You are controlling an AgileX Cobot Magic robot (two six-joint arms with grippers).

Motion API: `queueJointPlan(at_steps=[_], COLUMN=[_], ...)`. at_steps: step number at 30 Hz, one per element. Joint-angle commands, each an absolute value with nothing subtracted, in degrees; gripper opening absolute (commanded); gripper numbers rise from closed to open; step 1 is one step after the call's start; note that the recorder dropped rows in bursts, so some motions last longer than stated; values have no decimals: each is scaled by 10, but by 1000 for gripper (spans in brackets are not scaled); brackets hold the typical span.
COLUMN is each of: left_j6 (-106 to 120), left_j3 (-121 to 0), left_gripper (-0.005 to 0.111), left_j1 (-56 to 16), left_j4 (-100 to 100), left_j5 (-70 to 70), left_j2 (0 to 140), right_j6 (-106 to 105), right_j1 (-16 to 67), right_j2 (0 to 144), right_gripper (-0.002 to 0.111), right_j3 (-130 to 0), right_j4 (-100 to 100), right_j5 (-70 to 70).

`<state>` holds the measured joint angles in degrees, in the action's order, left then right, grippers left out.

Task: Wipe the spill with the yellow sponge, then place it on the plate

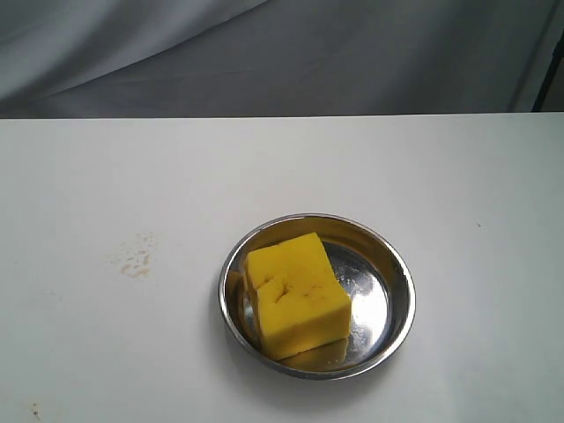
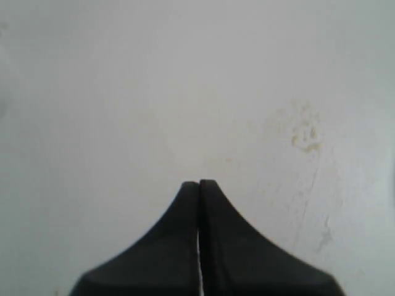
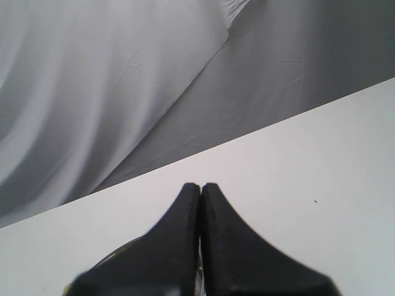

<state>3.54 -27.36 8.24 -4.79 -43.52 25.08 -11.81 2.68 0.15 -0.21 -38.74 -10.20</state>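
The yellow sponge (image 1: 295, 293) lies inside the plate (image 1: 398, 280), a round steel dish near the table's front middle. To its left only a faint pale-amber smear of the spill (image 1: 136, 261) marks the white table; the left wrist view shows the same dried traces of the spill (image 2: 306, 137). Neither arm appears in the exterior view. My left gripper (image 2: 199, 183) is shut with nothing between its black fingers, hovering over bare table. My right gripper (image 3: 200, 185) is also shut and empty, with a sliver of the plate's rim (image 3: 117, 253) beneath it.
A grey cloth backdrop (image 1: 282, 53) hangs behind the table's far edge (image 1: 282, 116). A dark post (image 1: 551, 70) stands at the far right corner. A tiny dark speck (image 3: 316, 200) lies on the white surface.
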Motion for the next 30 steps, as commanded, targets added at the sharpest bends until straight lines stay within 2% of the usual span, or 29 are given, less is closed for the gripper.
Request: queueJointPlan(at_steps=[1, 7, 30], left_j6=[67, 66, 65], left_j3=[-269, -269, -265], left_gripper=[0, 0, 0], left_j1=[83, 83, 83], left_j4=[-53, -52, -53], left_j5=[-370, -271, -254], left_j2=[120, 0, 0], right_j6=[-119, -119, -119], right_j1=[28, 28, 28], right_j2=[0, 0, 0], right_gripper=[0, 0, 0], right_j3=[0, 0, 0], right_j4=[-380, -380, -380], right_j5=[-100, -100, -100])
